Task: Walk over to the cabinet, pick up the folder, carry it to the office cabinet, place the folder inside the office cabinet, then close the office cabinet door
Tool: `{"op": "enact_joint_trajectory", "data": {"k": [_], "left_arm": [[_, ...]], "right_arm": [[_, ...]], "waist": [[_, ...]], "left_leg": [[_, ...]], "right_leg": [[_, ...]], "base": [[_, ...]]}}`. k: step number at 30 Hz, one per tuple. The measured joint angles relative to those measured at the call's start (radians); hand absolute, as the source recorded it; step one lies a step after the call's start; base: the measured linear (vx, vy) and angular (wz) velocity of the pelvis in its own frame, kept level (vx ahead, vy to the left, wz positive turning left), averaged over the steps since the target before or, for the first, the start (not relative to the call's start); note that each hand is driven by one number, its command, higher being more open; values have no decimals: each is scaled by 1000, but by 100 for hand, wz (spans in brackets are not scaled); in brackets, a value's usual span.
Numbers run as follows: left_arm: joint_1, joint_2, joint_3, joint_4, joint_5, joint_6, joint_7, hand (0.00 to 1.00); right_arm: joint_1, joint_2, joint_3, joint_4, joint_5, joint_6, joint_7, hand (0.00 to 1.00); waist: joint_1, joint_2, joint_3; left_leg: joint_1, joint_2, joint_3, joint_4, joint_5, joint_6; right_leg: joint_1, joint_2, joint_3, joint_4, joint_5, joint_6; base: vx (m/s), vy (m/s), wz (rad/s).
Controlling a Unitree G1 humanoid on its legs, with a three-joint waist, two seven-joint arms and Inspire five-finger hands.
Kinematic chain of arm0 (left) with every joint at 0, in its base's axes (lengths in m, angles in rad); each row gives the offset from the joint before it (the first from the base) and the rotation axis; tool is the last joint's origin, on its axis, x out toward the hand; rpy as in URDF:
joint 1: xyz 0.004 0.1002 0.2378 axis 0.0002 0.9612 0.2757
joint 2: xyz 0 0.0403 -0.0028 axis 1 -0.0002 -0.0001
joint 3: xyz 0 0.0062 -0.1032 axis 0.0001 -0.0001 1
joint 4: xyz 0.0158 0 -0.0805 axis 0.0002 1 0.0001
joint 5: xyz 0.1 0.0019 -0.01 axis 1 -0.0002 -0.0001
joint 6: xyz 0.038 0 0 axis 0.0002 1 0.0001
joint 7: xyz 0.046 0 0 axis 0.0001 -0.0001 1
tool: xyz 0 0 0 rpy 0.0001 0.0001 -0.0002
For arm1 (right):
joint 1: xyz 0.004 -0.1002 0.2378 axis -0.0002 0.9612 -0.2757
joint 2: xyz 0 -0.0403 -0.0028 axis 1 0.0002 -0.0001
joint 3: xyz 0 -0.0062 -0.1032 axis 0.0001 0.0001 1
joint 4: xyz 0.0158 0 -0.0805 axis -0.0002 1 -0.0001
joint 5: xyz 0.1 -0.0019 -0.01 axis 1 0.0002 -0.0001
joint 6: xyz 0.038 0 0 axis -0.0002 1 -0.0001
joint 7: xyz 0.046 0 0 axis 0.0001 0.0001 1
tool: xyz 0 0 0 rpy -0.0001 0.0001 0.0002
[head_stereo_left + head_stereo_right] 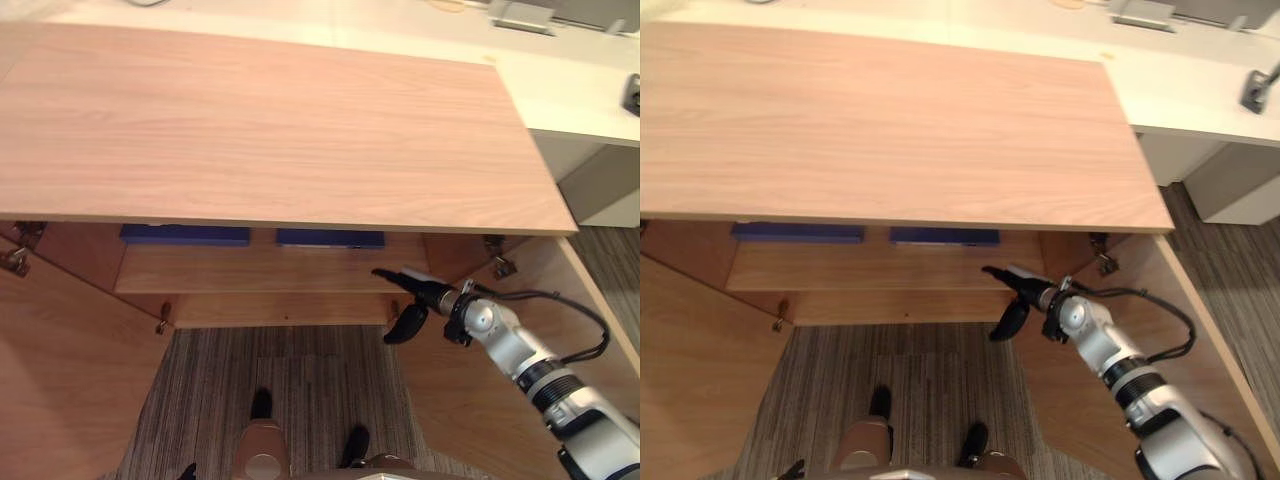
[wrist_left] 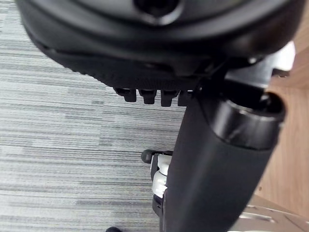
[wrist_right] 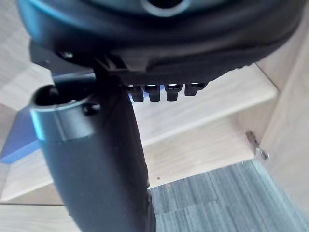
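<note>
Both of my hands are empty. My left hand [image 2: 159,53] hangs over the striped grey carpet [image 1: 300,370] in front of the office cabinet [image 1: 270,130]. Its fingers [image 2: 147,95] sit loosely in a row beside the thumb, pinching nothing.

My right hand [image 1: 425,293] is raised before the cabinet's open front, towards its right side. The fingers [image 1: 395,276] are stretched out roughly straight towards the edge of the shelf [image 1: 260,268]. The thumb hangs apart below them, and nothing is between thumb and fingers. I cannot tell whether the fingertips touch the shelf edge.

Both cabinet doors stand swung open. The left door [image 1: 60,380] is at the cabinet's left and the right door [image 1: 440,400] is under my right arm.

Further in, a left blue folder [image 1: 185,234] and a right blue folder [image 1: 330,238] lie flat on the shelf, side by side with a gap between them. The cabinet's wooden top partly covers both. The right one is nearer my right hand, but not touching it.

Beyond the cabinet stands a white bench [image 1: 580,90].
</note>
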Motion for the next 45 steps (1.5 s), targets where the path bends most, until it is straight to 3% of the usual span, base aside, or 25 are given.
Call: {"op": "enact_joint_trajectory", "data": {"k": [1,3,8,16,18,19,20,22,23,24,26,27,30,35,45], "left_arm": [[-7,-30,-3,19,1,0,7,100],[-25,-75,-3,84,1,6,34,100],[-31,-53,-5,112,0,17,74,100],[-32,-52,-17,151,36,25,127,100],[-33,-58,0,164,38,25,128,100],[-36,-63,0,169,38,24,127,100],[-37,-60,-1,181,41,23,128,100],[-36,-63,-17,189,53,23,127,100],[-29,-62,-23,191,59,23,128,100],[-20,-50,-23,194,60,23,128,100],[-24,-43,-26,199,60,24,124,100],[-13,-57,-37,198,57,22,124,100],[-13,-54,-39,198,56,23,124,100],[-7,-47,-43,198,56,27,125,100],[12,-45,-64,192,56,26,104,100]], "right_arm": [[14,60,-18,92,13,0,-22,100],[70,177,-122,239,34,11,-96,100],[216,344,-299,376,95,47,-205,100],[393,442,-388,381,209,40,-339,100],[402,447,-389,358,213,27,-354,100],[392,447,-392,338,225,15,-361,100],[386,453,-431,328,234,12,-368,100],[403,456,-464,329,246,11,-367,100],[419,456,-472,329,245,11,-368,100],[427,458,-474,328,245,11,-368,100],[430,450,-504,326,245,12,-370,100],[431,437,-543,323,245,17,-385,100],[432,421,-584,290,245,17,-413,100],[428,380,-630,202,245,19,-442,100],[295,337,-699,113,231,18,-454,100]], "waist": [[10,38,-20],[4,105,-53],[-24,64,-67],[-59,61,-68],[-60,63,-66],[-51,75,-58],[-53,72,-41],[-59,93,-36],[-60,92,-44],[-63,73,-56],[-74,70,-57],[-67,91,-70],[-68,89,-77],[-79,86,-83],[-74,84,-100]], "left_leg": [[2,-1,-114,63,-62,-14],[31,-1,-237,62,-145,-37],[80,-57,-133,-27,-114,2],[187,-69,30,-140,-75,26],[201,-63,98,-145,-67,38],[207,-35,159,-156,-56,54],[240,-39,210,-182,-39,54],[284,-36,246,-195,-34,52],[307,-32,264,-218,-24,45],[310,-39,269,-242,-15,40],[309,-30,246,-264,-14,27],[302,-23,187,-292,-12,27],[301,10,165,-318,15,11],[322,21,162,-333,30,-5],[316,-27,156,-355,57,8]], "right_leg": [[-6,20,59,-1,14,-1],[-32,57,154,-12,42,6],[-64,-1,286,-66,110,25],[-121,-3,431,-45,157,35],[-172,14,368,5,196,-13],[-176,17,280,-22,244,-56],[-185,-24,94,93,138,-86],[-178,-93,-51,337,-43,-94],[-153,-129,-81,403,-99,-76],[-115,-143,-76,353,-132,-16],[-97,-102,-82,273,-116,-7],[-82,-48,-79,186,-82,-17],[-71,14,-78,115,-38,-45],[-55,34,-76,94,-16,-71],[2,20,-72,-62,94,-51]], "base": [[-126,118,-144],[-157,210,-140],[-99,170,-70],[14,59,-68],[-40,45,-108],[-123,-16,-121],[-138,-17,-110],[-125,-24,-71],[-104,-80,-56],[-60,-128,-39],[-22,-159,-20],[0,-132,-30],[8,-75,-33],[57,-43,-4],[-3,67,2]]}}
